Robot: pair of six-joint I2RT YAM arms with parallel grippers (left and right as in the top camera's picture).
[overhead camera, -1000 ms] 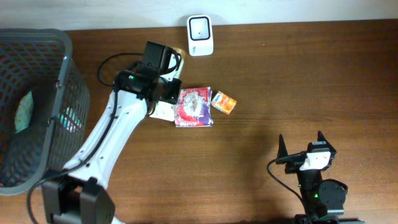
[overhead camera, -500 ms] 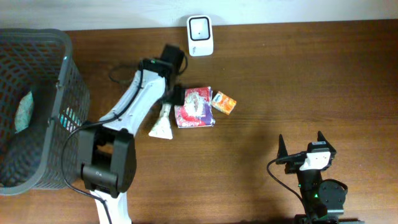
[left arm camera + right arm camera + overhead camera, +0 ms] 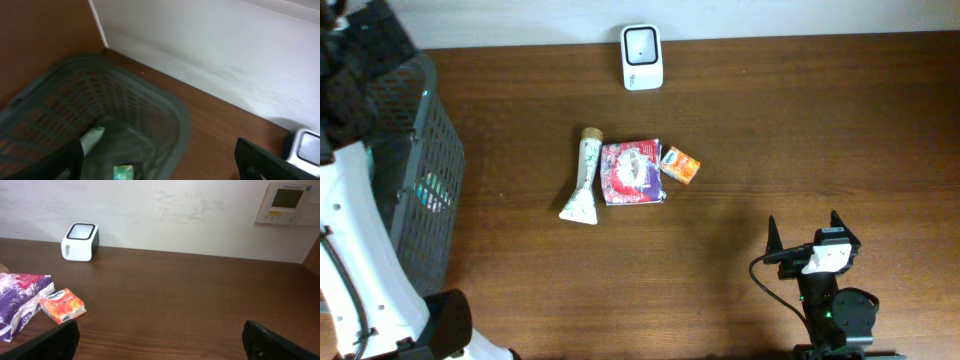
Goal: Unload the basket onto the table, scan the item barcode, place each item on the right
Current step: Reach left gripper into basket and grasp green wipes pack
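Left gripper (image 3: 157, 157) is hanging over basket (image 3: 172, 102), fingers spread wide, gripping nothing, probably fetching stock | right gripper (image 3: 162, 342) is idling wide open, empty | white tube (image 3: 582, 180), purple pouch (image 3: 632, 172) and orange box (image 3: 680, 165) are lying mid-table, well short of scanner (image 3: 642, 43).

The tabletop (image 3: 800, 130) is brown wood grain, smooth with a soft sheen. At nine o'clock the basket (image 3: 430, 150) is matt grey perforated plastic. The scanner (image 3: 642, 57) at twelve o'clock is glossy white plastic. The central packet (image 3: 632, 172) is crinkled, shiny film.
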